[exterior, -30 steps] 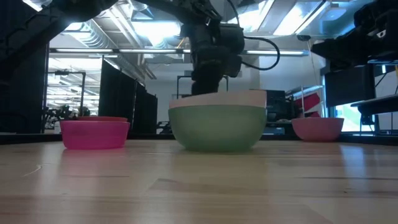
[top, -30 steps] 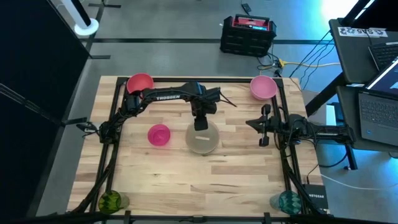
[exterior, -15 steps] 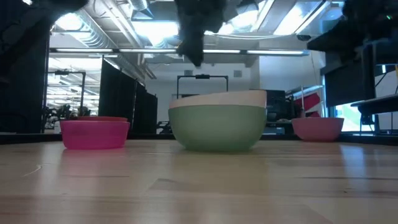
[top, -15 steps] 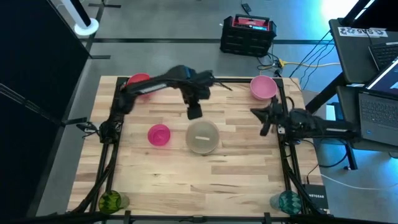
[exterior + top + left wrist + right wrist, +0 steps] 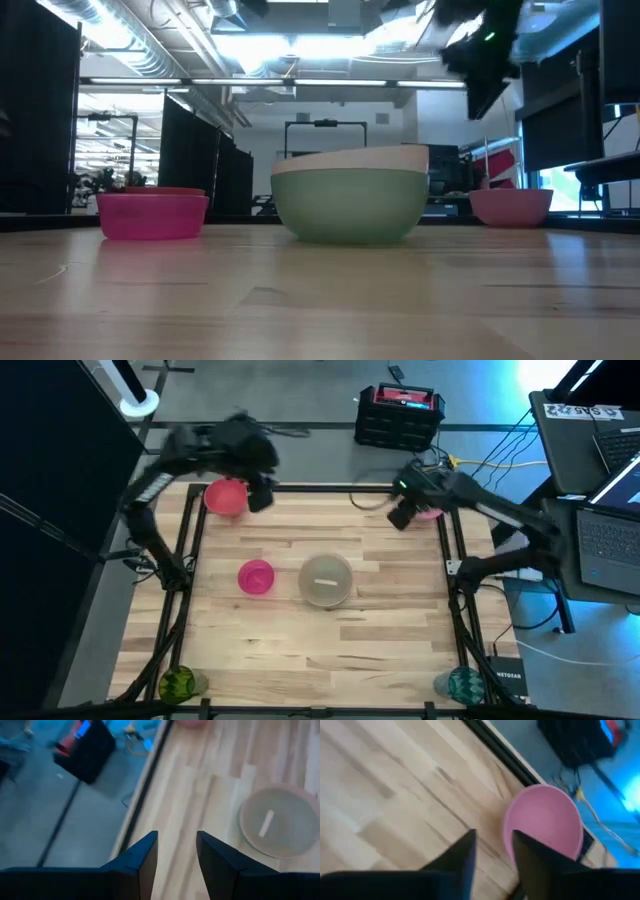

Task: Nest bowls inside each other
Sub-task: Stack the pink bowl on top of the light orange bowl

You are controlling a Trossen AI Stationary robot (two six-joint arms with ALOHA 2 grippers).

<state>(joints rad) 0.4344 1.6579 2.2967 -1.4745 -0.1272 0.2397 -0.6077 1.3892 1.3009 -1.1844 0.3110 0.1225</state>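
A pale peach bowl (image 5: 326,574) sits nested in the green bowl (image 5: 350,208) at mid-table. A magenta bowl (image 5: 256,576) stands to its left. The coral bowl (image 5: 224,497) stands at the far left corner and the lilac-pink bowl (image 5: 545,827) at the far right corner. My left gripper (image 5: 262,496) hangs open high above the far edge, just right of the coral bowl. My right gripper (image 5: 494,855) is open and points down above the table, just left of the lilac-pink bowl. The right arm hides much of that bowl in the high view.
A patterned green cup (image 5: 180,683) stands at the near left corner and a teal cup (image 5: 462,683) at the near right corner. A dark frame rail (image 5: 330,488) runs along the table's far edge. Bare wood lies in front of the bowls.
My left gripper has risen from just over the nested bowls and swung toward the table's far left corner, tipping more level. My right arm has lifted from its rest at the right edge, swung toward the far edge and tipped its gripper down beside the lilac-pink bowl. No bowl has moved.
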